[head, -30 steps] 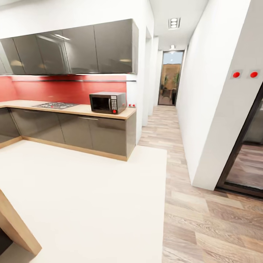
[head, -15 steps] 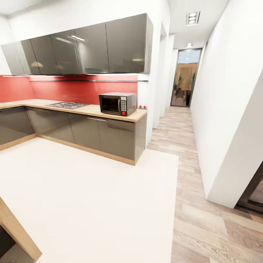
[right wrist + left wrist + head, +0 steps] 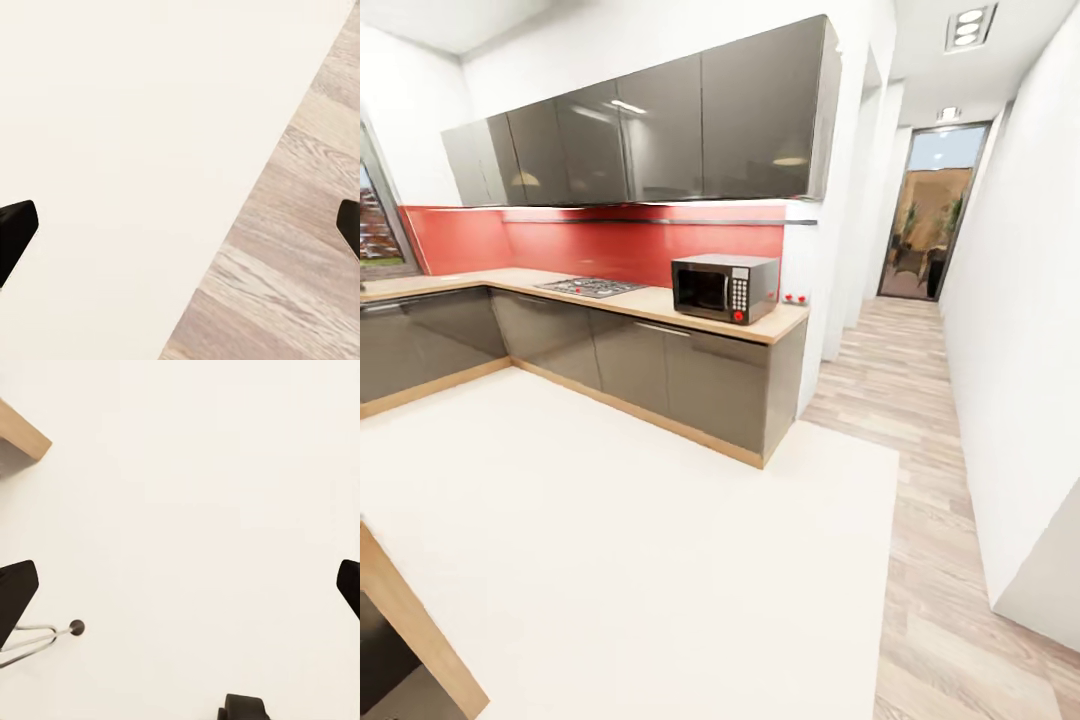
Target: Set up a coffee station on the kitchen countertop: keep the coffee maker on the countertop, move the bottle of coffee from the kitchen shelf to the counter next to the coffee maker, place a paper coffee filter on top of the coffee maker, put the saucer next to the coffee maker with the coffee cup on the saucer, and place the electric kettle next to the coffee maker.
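Kitchen countertop [image 3: 660,300]: running mid-left of frame, carrying microwave [image 3: 724,287]. Left gripper [image 3: 180,585], right gripper [image 3: 180,225]: both hanging spread wide over floor, gripping nothing.

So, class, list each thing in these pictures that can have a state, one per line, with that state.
microwave: door closed, standing on the kitchen countertop
upper cabinets: doors closed
lower cabinets: doors closed
left gripper: open, empty
right gripper: open, empty
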{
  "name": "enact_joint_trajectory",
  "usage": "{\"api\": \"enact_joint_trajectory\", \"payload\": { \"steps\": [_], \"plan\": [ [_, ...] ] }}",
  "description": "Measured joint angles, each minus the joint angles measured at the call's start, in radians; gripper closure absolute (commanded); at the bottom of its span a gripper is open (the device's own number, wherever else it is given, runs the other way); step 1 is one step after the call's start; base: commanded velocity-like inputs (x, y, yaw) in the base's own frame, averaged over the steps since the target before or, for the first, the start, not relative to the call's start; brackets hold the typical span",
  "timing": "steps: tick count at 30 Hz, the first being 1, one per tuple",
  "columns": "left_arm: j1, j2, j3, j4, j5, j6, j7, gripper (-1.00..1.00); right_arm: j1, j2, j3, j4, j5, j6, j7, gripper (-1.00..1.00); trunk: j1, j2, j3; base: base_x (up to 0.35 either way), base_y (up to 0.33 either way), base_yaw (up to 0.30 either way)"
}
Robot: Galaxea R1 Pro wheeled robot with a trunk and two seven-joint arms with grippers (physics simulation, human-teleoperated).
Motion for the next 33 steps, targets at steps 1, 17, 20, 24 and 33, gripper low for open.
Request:
{"api": "enact_joint_trajectory", "payload": {
  "steps": [1,17,20,24,33],
  "plan": [
    [0.0,0.0,0.0,0.0,0.0,0.0,0.0,-1.0,0.0,0.0,0.0,0.0,0.0,0.0,0.0,-1.0,0.0,0.0,0.0,0.326,-0.092,0.277],
    [0.0,0.0,0.0,0.0,0.001,0.0,0.0,-1.0,0.0,0.0,0.001,0.0,0.0,0.0,0.0,-1.0,0.0,0.0,0.0,0.326,-0.092,0.277],
    [0.0,0.0,0.0,0.0,0.001,0.0,0.0,-1.0,0.0,0.0,0.001,0.0,0.0,0.0,-0.001,-1.0,0.0,0.0,0.0,0.326,-0.086,0.277],
    [0.0,0.0,0.0,0.0,0.001,0.0,0.0,-1.0,0.0,0.0,0.001,0.0,0.0,0.0,0.0,-1.0,0.0,0.0,0.0,0.326,-0.082,0.277],
    [0.0,0.0,0.0,0.0,0.001,0.0,0.0,-1.0,0.0,0.0,0.001,0.0,0.0,0.0,0.0,-1.0,0.0,0.0,0.0,0.326,-0.078,0.277]
  ]
}}
